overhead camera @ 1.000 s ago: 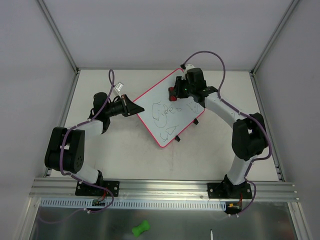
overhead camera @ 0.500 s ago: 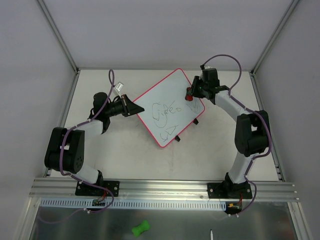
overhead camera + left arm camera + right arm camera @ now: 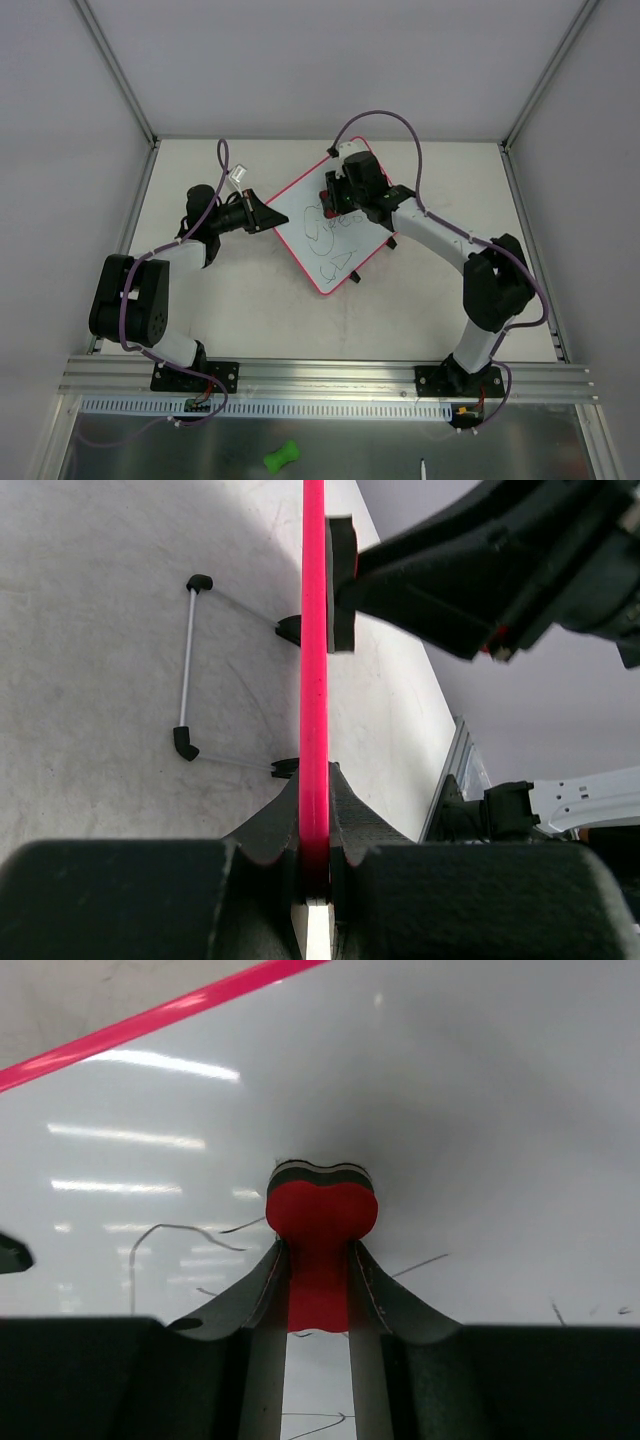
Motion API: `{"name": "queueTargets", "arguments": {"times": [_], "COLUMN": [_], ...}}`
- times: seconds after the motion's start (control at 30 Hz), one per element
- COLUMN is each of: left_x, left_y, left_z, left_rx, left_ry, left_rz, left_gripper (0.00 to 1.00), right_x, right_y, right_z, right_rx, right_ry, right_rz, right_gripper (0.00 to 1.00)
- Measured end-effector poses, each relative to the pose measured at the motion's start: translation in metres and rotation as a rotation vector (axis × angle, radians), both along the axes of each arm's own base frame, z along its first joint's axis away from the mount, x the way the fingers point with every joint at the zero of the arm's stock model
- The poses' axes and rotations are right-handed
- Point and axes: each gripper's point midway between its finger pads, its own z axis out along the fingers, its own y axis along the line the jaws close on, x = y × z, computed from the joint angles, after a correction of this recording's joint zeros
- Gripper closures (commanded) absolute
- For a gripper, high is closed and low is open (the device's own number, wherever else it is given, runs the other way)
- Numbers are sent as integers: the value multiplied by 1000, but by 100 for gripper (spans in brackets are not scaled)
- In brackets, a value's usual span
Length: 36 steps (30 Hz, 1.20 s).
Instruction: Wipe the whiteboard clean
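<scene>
The whiteboard [image 3: 340,235], white with a red-pink frame, lies tilted like a diamond on the table and carries dark scribbles. My left gripper [image 3: 270,224] is shut on its left corner; in the left wrist view the pink frame edge [image 3: 314,680] runs up between the fingers. My right gripper [image 3: 330,197] is shut on the small red bone-shaped eraser [image 3: 321,1230] and presses it on the board's upper-left part [image 3: 480,1110], among pen lines. The eraser is plainly visible in the top view.
Two black clips [image 3: 392,243] stick out from the board's lower right edge. A wire stand with black tips [image 3: 185,660] lies under the board. A green bone-shaped object [image 3: 281,456] and a white pen [image 3: 423,468] lie below the rail.
My right gripper swept with the eraser from the board's top to its right corner, then back left across the upper part. The scribbles at the right corner are gone. The left arm has not moved.
</scene>
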Motion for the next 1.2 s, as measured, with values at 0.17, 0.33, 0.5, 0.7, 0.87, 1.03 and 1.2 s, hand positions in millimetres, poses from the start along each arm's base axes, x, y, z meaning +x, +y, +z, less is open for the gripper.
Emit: {"name": "queueTargets", "arguments": {"times": [0.17,0.33,0.5,0.7,0.87,1.03,1.2], "left_x": [0,0,-1,-1,-1,-1,-1], "left_y": [0,0,0,0,0,0,0], "left_z": [0,0,0,1,0,0,1], "left_rx": [0,1,2,2,3,3,2], "left_ry": [0,-2,-7,-9,-8,-7,-6], "left_rz": [0,-1,-7,-6,-3,-3,-3], "left_gripper": [100,100,100,100,100,100,100], "right_x": [-29,-59,-77,-72,-43,0,23], "right_y": [35,64,79,75,43,-29,-88], "right_z": [4,5,5,5,3,-15,-37], "right_rx": [-40,-112,-170,-168,-123,-94,-8], "right_ry": [-45,-111,-165,-160,-110,-35,64], "right_rz": [125,228,285,263,133,-103,-277], "right_gripper": [100,100,100,100,100,100,100]}}
